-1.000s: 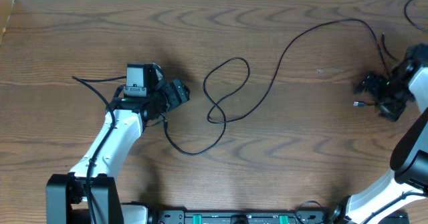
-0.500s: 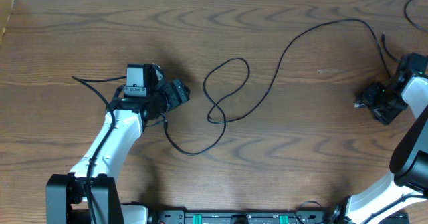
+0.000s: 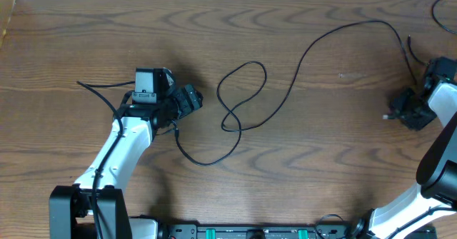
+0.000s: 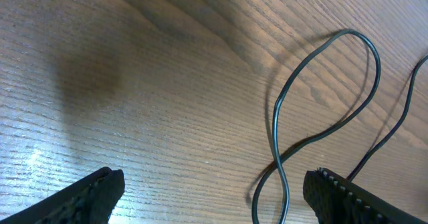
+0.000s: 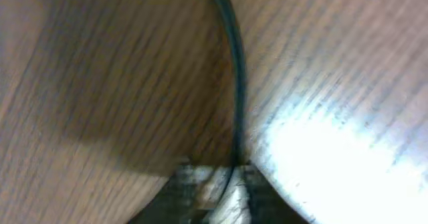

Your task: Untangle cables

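Right tool (image 5: 215, 177) pinching cable (image 5: 235, 83) end. Cable trails left to loop (image 4: 276, 117), just ahead of spread left tool (image 3: 193, 98).

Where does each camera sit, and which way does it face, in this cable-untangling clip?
Overhead: fixed above the table, looking straight down; both arms show, left gripper and right gripper, the black cable between them.
Left wrist: on the left arm, facing down and forward at the cable's loop; its two open fingers frame the bottom corners.
Right wrist: close over the table, looking along the cable into its own fingers, pinched on it.
Shared: overhead and left wrist both show the loop.
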{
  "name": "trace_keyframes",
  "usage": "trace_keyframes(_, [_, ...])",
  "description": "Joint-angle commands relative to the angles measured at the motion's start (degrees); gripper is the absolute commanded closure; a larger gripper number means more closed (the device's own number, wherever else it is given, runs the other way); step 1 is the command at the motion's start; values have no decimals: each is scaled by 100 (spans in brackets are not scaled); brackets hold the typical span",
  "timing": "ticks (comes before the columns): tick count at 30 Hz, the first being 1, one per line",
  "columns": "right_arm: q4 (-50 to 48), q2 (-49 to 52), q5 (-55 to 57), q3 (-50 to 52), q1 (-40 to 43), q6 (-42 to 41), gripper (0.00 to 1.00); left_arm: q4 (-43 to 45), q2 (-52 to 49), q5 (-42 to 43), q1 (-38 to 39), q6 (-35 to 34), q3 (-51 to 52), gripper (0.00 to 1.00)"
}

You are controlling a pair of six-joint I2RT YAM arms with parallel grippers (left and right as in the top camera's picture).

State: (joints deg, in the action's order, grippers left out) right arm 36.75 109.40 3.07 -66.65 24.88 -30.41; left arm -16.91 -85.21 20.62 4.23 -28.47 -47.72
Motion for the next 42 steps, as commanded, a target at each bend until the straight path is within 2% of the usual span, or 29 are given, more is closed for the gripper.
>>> trace_keyframes(1, [28, 162, -2, 131, -37, -87, 99, -17, -52, -79, 13, 37, -125, 9])
trace_keyframes(8, [-35, 162, -734, 133, -273, -92, 99, -17, -52, -81, 13, 37, -125, 9])
trace_keyframes(13, [-358, 162, -1016, 133, -763, -409, 99, -17, -52, -81, 13, 37, -125, 9])
trace_keyframes(19, [-1108, 162, -1034, 133, -1729, -1088, 99, -17, -52, -81, 13, 37, -125, 9])
trace_keyframes(26, [-2435, 162, -957, 133, -3099, -1786, 99, -17, -52, -79, 13, 37, -125, 9])
trace_keyframes(30, [-2968, 162, -546, 131, -3897, -2127, 99, -17, -52, -79, 13, 37, -125, 9])
trace_keyframes(33, [-3080, 162, 313, 131, -4616, -2295, 98, -17, -52, -79, 13, 37, -125, 9])
trace_keyframes(36, [-3080, 162, 654, 131, -4876, -2295, 85, -17, -52, -81, 13, 37, -125, 9])
trace_keyframes(42, [-3062, 162, 640, 131, -4924, -2282, 43, -17, -52, -79, 13, 37, -125, 9])
